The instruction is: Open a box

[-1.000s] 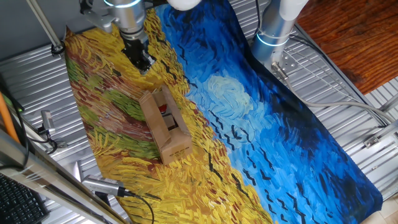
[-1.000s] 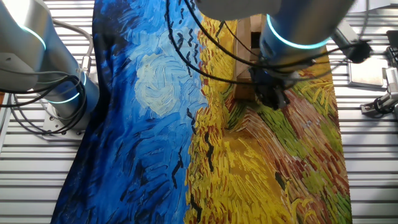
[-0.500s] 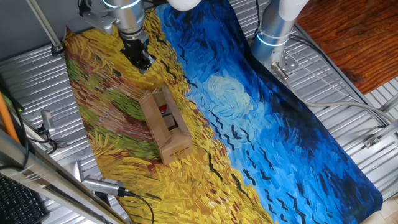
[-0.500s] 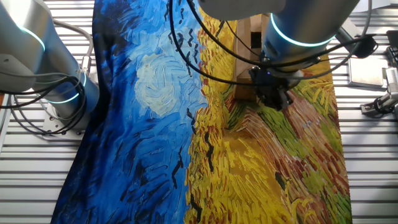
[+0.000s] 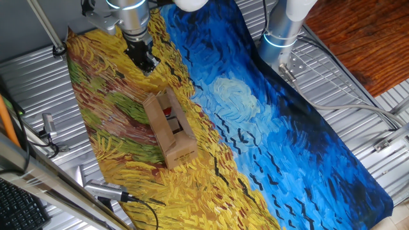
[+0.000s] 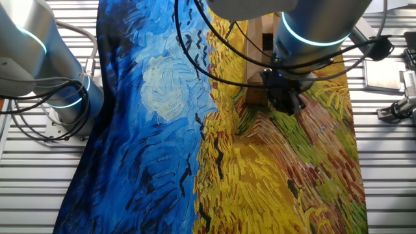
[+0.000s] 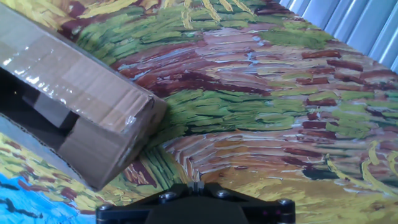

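Hovering above the painted cloth [image 5: 268, 128], the gripper [image 5: 146, 62] is seen near one end of the box [image 5: 169, 128] but apart from it, with nothing held. Its fingers are closed, as the hand view shows, though in both fixed views the fingertips are too small and dark to read.

Several risks are judged from this position. The box is light and rests loose on soft cloth, so it could be pushed or spun rather than opened if a flap is pressed sideways. The cloth itself could be dragged and wrinkled by a low approach. A flap could be bent or torn if it is caught at its corner rather than its edge.

Next, the box is described. It is a small, long, brown cardboard box lying on the yellow and green part of the cloth that covers the table [image 5: 358, 96]. In one fixed view its top is partly open, with flaps raised along the long sides and something red visible inside. In the hand view [image 7: 74, 106] a glossy strip, probably tape, is seen along one face, and a dark gap is visible under a flap. In the other fixed view the box is mostly hidden behind the arm.
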You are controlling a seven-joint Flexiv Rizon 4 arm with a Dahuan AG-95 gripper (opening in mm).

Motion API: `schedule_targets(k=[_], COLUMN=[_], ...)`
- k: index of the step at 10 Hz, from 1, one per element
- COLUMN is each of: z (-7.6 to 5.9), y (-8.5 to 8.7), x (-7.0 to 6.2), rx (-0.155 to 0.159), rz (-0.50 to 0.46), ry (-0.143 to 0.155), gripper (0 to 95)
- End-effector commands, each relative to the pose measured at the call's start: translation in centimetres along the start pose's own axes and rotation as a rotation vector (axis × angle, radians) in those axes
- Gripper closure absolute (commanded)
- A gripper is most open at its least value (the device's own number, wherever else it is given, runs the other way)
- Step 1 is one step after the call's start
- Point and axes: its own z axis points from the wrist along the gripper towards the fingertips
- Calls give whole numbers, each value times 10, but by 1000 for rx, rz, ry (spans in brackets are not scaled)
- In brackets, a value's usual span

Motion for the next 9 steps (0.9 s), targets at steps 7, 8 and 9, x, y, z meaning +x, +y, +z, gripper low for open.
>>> schedule_targets(k=[7, 8, 9], z=[-10, -10, -11], y=[52, 62, 73], x=[-50, -57, -62], rx=[-43, -46, -48], rz=[68, 79, 89], ry=[0, -1, 7], gripper=[950, 950, 950])
